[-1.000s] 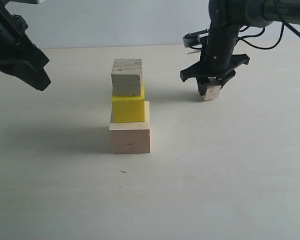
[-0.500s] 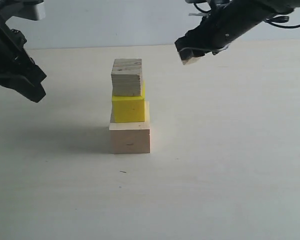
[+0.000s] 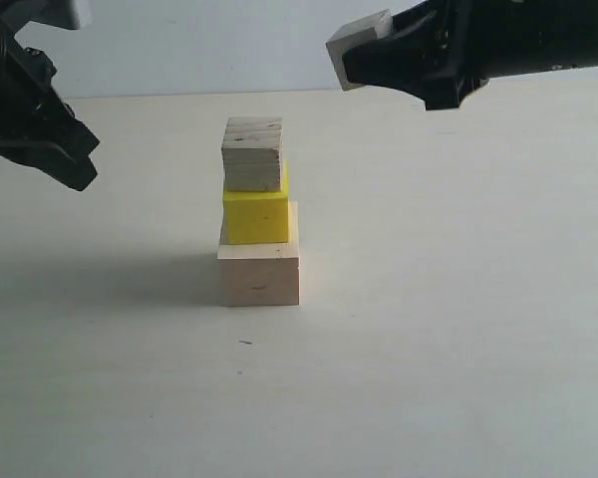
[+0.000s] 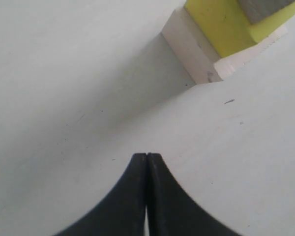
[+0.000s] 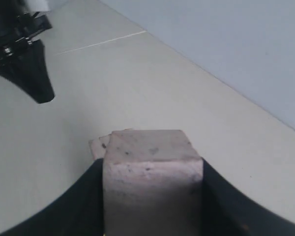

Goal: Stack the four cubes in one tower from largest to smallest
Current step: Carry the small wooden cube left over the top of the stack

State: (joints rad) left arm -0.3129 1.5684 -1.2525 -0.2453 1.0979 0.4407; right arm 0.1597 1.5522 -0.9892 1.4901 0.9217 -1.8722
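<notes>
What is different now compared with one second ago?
The right gripper, shut on the small pale cube, lifted it off the table and carried it up, toward the tower. The left gripper stayed shut, nearly in place. The grain-lined cube, yellow cube and large pale cube stayed stacked.

A matte cream table [image 3: 458,349] fills most of the view, marked by a few tiny dark specks. Beyond its far edge rises a smooth, pale blue-grey wall [image 3: 199,45]. Soft light leaves faint grey shadows [image 3: 120,274] stretching toward the table's left edge.
</notes>
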